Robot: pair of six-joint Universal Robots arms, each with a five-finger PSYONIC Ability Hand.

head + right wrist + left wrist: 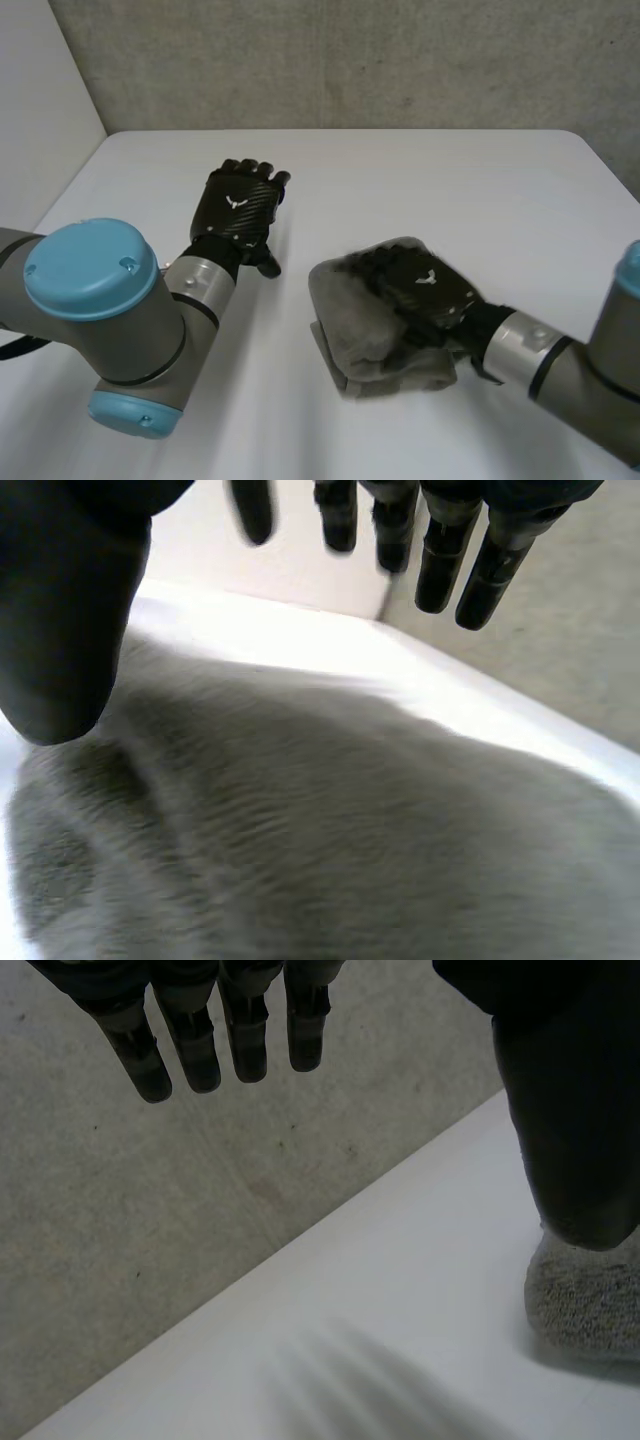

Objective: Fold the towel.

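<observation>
Found the grey towel on the white table, toward the near edge and on the robot's right side. Looked gathered into a thick, compact bundle several layers deep, with a rounded edge at its far left and stacked folds showing along its near side. Showed a soft, fuzzy nap in the right wrist view, with shallow creases running across the top.

Saw the right hand moving palm-down just above the top of the bundle and covering much of its upper face, with the wrist trailing off toward the near right. Read its fingers as straight and slightly spread, reaching out above the towel's far part, and its thumb as held apart at the side. Curled round nothing and pinched nothing.

Saw the left hand well apart from the towel, over bare table to its left and farther back. Read its fingers in the left wrist view as straight, a little spread and empty, with the thumb off to one side and a corner of the towel just beyond the thumb's tip. Saw that hand held clear of the table.

Noted a grey concrete wall behind the table.
</observation>
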